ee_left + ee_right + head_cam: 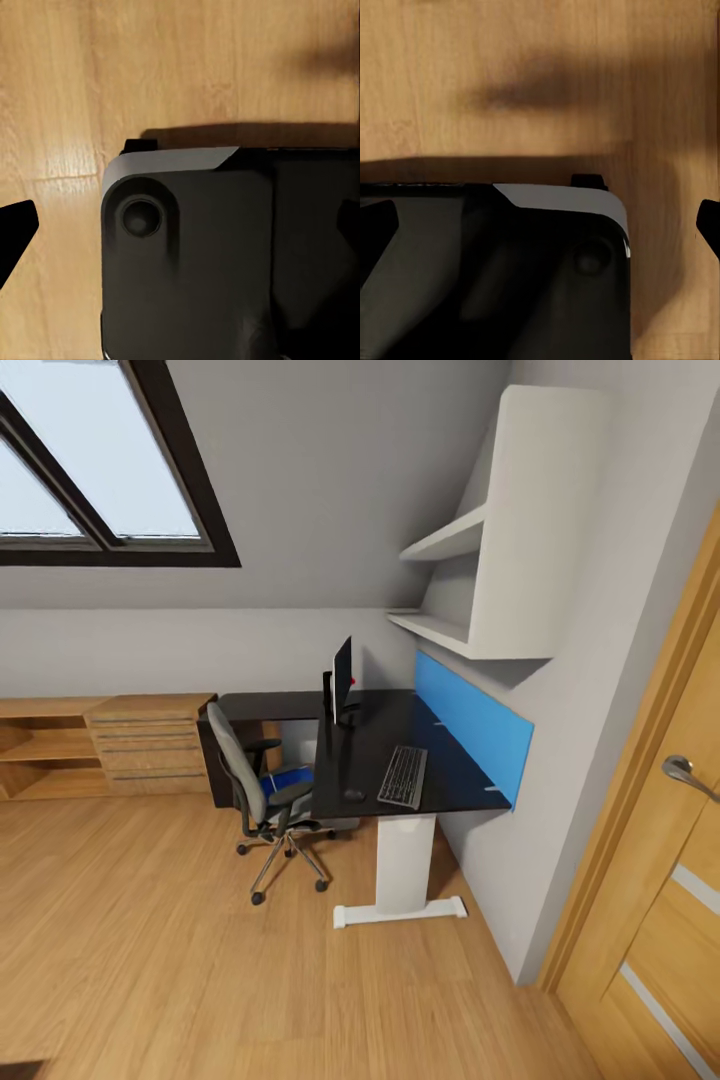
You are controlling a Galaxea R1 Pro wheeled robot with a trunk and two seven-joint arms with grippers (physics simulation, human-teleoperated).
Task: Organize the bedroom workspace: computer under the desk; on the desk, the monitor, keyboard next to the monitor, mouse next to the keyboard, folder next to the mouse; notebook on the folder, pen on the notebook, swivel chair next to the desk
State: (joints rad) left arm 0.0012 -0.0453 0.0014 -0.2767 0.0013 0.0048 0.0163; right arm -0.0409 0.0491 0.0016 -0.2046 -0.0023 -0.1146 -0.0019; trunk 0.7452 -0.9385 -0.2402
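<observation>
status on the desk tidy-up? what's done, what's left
Done: monitor, keyboard and mouse sit on the desk. In hand: nothing; the robot stands well back from the desk. Left: folder still on the chair; notebook, pen and computer not made out.

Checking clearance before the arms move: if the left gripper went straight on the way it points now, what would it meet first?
Probably the robot's own dark base, which sits between the fingertips at the view's edges; beyond it lies the wooden floor. Depth is unclear.
</observation>
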